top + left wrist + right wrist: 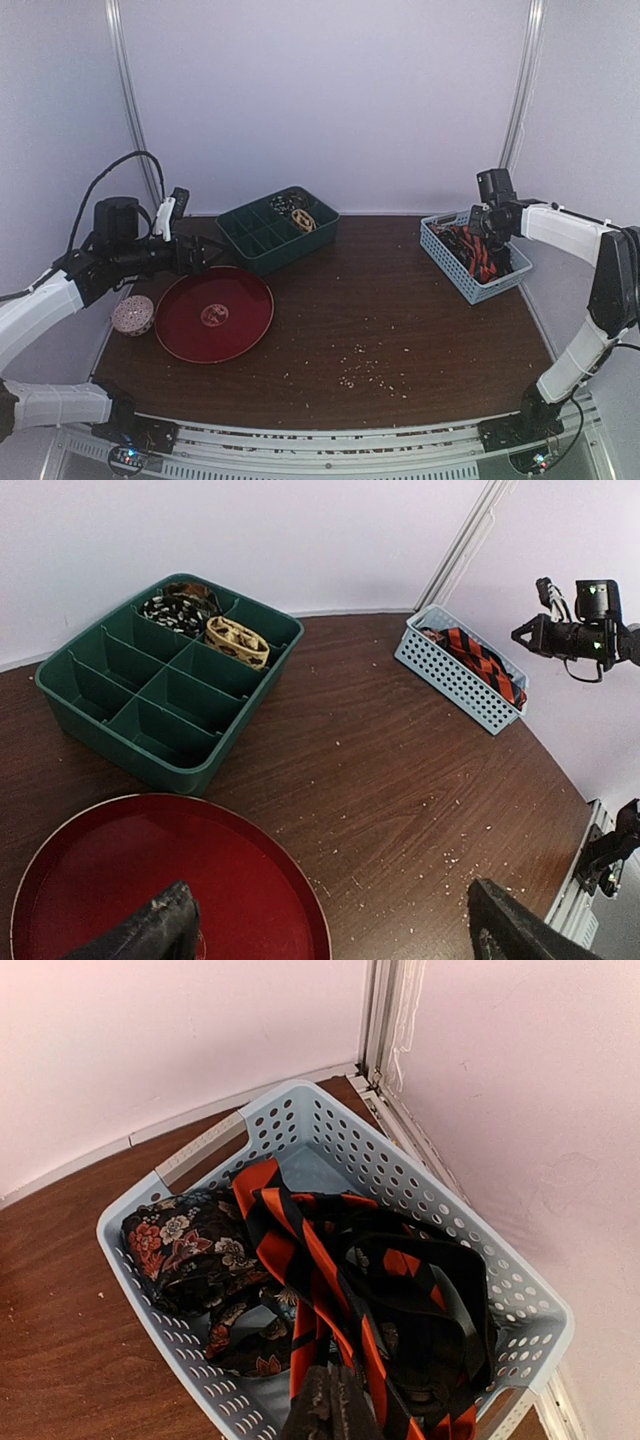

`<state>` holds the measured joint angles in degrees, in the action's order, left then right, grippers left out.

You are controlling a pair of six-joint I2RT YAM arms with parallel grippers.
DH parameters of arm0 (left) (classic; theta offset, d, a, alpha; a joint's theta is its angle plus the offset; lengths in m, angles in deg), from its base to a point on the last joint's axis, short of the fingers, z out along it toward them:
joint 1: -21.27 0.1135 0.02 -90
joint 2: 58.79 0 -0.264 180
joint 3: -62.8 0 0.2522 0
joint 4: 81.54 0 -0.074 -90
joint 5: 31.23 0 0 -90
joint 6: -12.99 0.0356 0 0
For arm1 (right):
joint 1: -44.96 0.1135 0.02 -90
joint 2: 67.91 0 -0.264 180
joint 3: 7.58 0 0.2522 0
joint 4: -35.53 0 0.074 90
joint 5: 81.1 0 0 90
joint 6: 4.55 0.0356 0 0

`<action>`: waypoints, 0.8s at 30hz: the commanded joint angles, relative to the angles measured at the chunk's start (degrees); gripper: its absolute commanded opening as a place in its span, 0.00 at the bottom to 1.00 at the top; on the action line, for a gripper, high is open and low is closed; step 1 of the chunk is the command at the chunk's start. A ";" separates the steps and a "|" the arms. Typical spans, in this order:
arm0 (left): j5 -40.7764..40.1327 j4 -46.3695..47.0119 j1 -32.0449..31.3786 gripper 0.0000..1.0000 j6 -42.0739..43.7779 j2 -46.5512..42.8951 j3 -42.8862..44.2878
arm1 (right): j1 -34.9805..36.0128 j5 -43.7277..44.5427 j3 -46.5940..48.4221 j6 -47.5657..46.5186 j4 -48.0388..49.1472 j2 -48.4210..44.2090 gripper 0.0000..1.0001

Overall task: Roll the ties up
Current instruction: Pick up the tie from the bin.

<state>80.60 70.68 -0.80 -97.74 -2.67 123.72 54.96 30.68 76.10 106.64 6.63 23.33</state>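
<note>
A striped orange-red and black tie [310, 1250] lies tangled in the pale blue basket [330, 1100], beside a dark floral tie [190, 1245]. My right gripper [332, 1390] hovers over the basket with its jaws together; the striped tie passes under them and nothing shows between them. The top view shows it above the basket [470, 290]. Two rolled ties sit in the green divided tray [160, 770]: a tan coil [237, 640] and a dark patterned coil [178, 608]. My left gripper [328, 890] is open and empty over the edge of the red plate [262, 290].
A speckled pinkish ball [132, 315] lies left of the red plate. Small crumbs [360, 370] are scattered on the brown table's front middle. The green tray [240, 250] stands at the back, the basket at the right wall.
</note>
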 commanded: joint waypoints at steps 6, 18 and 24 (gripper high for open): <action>-0.37 2.15 0.38 0.95 -2.11 -1.29 -1.66 | -0.81 -3.62 -0.19 3.59 -10.69 2.45 0.31; -0.47 2.75 0.36 0.95 -2.34 0.65 -3.25 | -2.08 -16.46 -2.33 -1.56 -11.95 4.10 0.58; 0.18 3.21 0.37 0.93 -2.38 1.54 -3.02 | -2.13 -16.69 -1.16 -2.98 -12.68 5.09 0.16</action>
<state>80.23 71.25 -0.80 -99.68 -1.88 120.79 53.17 15.18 73.47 105.03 -3.60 28.25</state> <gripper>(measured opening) 0.942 0.348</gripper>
